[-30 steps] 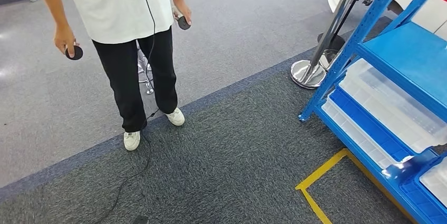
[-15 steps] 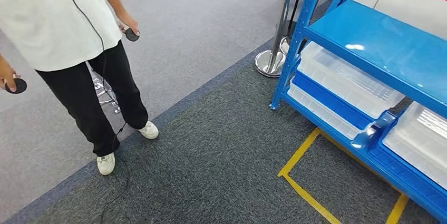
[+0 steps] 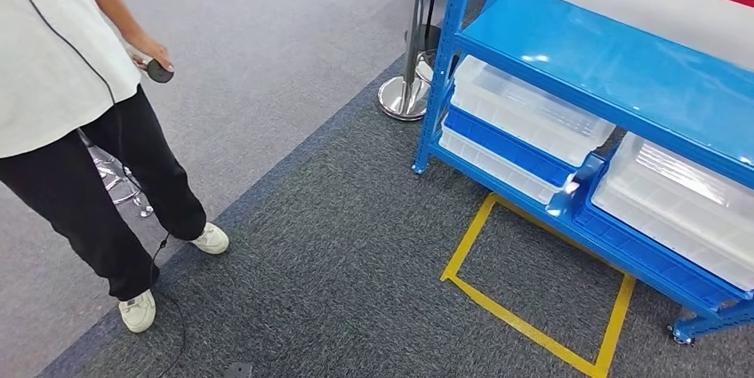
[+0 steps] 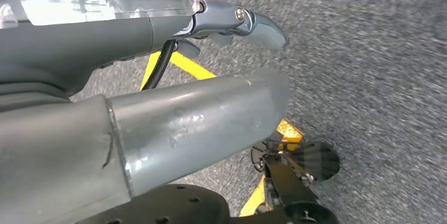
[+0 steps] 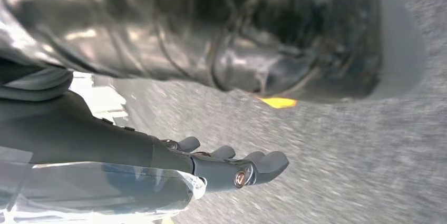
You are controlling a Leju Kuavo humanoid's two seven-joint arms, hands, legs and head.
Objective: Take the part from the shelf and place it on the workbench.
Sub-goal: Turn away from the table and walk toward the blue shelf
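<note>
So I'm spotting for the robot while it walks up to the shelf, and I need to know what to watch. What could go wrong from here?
1. A person stands close beside the path, with a cable trailing on the carpet by their shoes; it could snag.
2. A chrome stanchion base sits right at the blue shelf corner, easy to clip.
3. The clear bins lie low under the top board, so reaching in may be cramped.

Shelf [image 3: 613,67] cut off right; bin [image 3: 525,107] contents indiscernible.
</note>
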